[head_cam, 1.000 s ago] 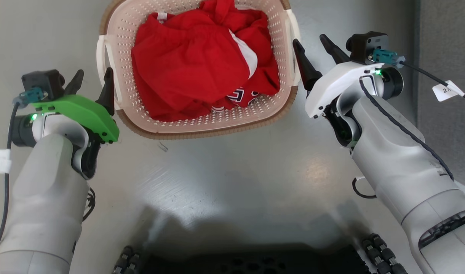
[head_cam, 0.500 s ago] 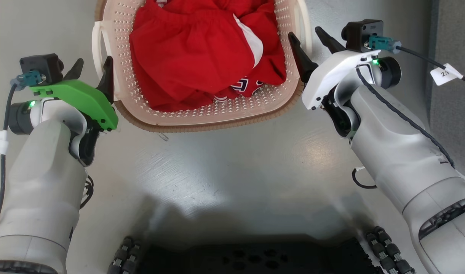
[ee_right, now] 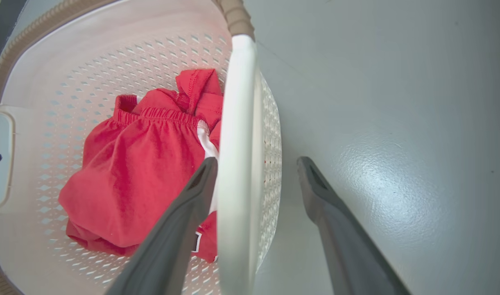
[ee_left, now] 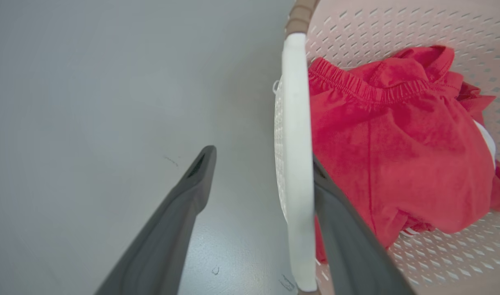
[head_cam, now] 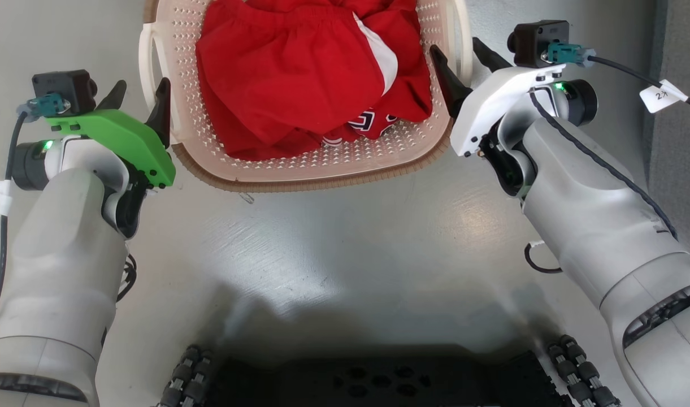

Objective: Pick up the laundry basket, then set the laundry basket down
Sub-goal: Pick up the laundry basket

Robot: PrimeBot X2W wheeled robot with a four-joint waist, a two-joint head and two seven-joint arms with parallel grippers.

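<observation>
Glossy grey floor [head_cam: 345, 254], darker strip [head_cam: 681, 141] right, laundry basket [head_cam: 322, 169], jaws open astride handles [head_cam: 146, 73].

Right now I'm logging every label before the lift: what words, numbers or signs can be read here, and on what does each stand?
"2", followed by a mark too blurred to read: on the white tag on the cable.
Navy and white print on the red clothes in the laundry basket: crumpled, unreadable.
Nothing else is legible.
</observation>
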